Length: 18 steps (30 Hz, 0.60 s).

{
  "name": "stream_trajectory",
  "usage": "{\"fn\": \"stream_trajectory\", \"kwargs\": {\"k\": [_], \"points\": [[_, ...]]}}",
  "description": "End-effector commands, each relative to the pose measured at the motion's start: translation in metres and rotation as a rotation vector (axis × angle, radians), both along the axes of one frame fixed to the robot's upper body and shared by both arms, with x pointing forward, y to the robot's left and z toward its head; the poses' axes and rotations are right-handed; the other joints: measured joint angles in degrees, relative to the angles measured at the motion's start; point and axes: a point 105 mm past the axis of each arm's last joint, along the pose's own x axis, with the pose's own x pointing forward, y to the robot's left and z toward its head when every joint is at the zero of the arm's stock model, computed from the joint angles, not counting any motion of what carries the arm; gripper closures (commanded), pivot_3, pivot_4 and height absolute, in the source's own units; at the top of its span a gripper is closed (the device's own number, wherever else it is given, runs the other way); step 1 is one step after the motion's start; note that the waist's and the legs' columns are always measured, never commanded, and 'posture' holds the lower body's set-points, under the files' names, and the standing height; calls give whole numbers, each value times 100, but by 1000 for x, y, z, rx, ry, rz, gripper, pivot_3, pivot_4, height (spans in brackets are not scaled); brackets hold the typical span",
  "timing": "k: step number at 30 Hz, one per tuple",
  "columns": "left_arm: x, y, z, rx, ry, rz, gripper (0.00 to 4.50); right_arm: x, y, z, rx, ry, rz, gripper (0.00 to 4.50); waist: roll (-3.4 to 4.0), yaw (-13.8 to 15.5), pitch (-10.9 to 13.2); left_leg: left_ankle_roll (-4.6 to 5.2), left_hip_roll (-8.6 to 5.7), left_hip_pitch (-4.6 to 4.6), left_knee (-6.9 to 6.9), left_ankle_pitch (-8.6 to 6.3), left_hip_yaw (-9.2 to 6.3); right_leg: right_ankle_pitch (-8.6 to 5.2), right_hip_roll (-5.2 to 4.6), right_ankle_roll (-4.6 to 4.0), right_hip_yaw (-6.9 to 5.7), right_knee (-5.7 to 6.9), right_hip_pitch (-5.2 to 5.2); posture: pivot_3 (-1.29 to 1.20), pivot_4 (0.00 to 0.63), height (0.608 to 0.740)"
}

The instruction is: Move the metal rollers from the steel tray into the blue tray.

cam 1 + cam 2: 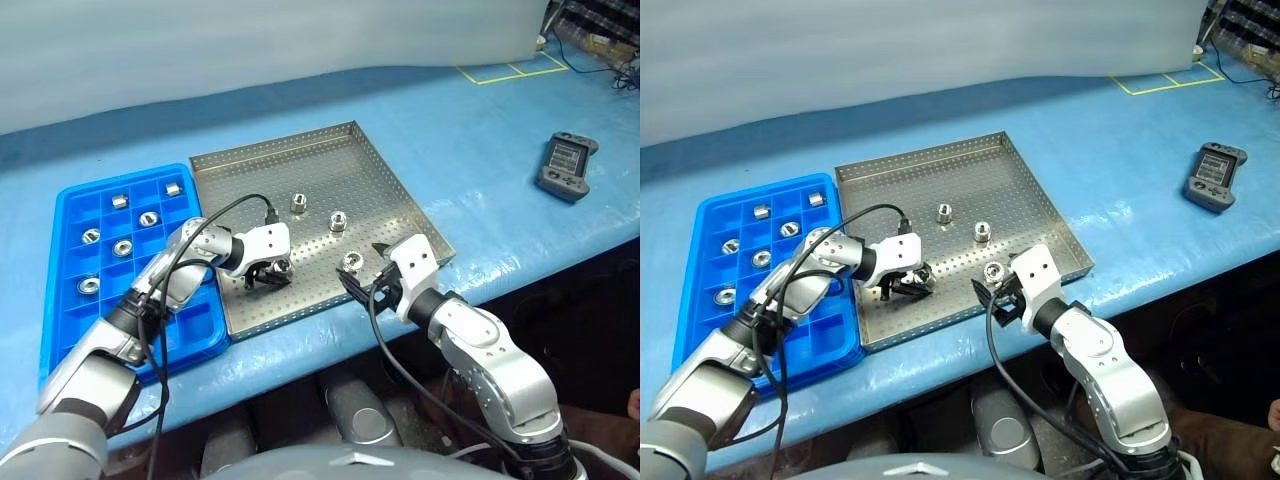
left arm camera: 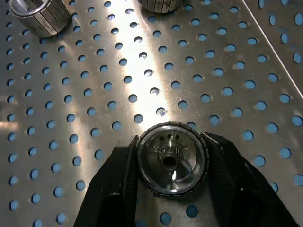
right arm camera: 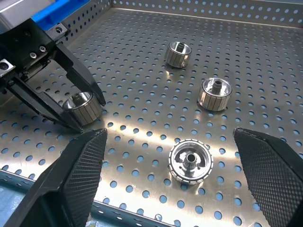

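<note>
Left gripper (image 3: 79, 108) round ribbed roller (image 3: 81, 106)

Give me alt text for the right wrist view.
The left gripper is shut on a metal roller on the steel tray. Three more rollers lie loose on the perforated floor, one of them between the right gripper's open fingers.

Four metal rollers (image 3: 191, 161) on steel tray (image 1: 370, 170), six in blue tray (image 1: 60, 215)

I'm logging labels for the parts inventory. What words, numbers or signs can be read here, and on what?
None can be read.
The handheld device on the table has a screen whose content is too small to read.
The metal rollers, steel tray and blue tray show no markings.
</note>
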Motion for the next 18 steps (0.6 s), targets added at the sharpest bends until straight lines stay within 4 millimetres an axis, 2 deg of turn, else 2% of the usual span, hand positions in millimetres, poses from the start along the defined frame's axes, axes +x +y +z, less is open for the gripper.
{"fn": "stream_trajectory", "kwargs": {"k": [1, 4, 7, 11, 15, 18], "points": [[12, -1, 43, -204, -101, 121, 2765, 1, 10, 11, 16, -48, 50, 0, 0, 39, 0, 0, 0, 0, -1, 0, 0, 0, 0, 1, 0, 0, 0, -226, 150, 740], [29, 18, 77, -417, -263, 389, 2765, 1, 22, 15, 23, -57, 105, 0, 0, 120, 0, 0, 0, 0, 0, 0, 0, 2, 1, 3, 0, 0, 0, -199, 150, 740], [27, 37, 100, -562, -389, 583, 2765, 2, 31, 18, 24, -64, 161, 0, 0, 218, 0, 1, 0, 2, 1, 0, -1, 17, 2, 29, -1, 2, 1, -149, 150, 740], [4, 75, 115, -577, -576, 817, 2765, 4, 48, 21, 18, -72, 261, 0, 1, 383, 1, 0, 1, 4, 0, 0, -6, 18, 6, 30, -2, 4, 2, -97, 150, 740], [-36, 114, 113, -529, -678, 1049, 2765, 5, 68, 25, 15, -86, 384, 0, -1, 612, 1, 0, 0, 4, 1, 0, -4, 18, 4, 30, -2, 2, 4, -18, 150, 740], [-65, 129, 102, -472, -690, 1185, 2765, 4, 83, 28, 25, -95, 462, 0, -4, 848, -1, 0, 0, 5, 4, 0, -7, 16, 4, 26, -5, 0, 5, 35, 150, 740]]}}
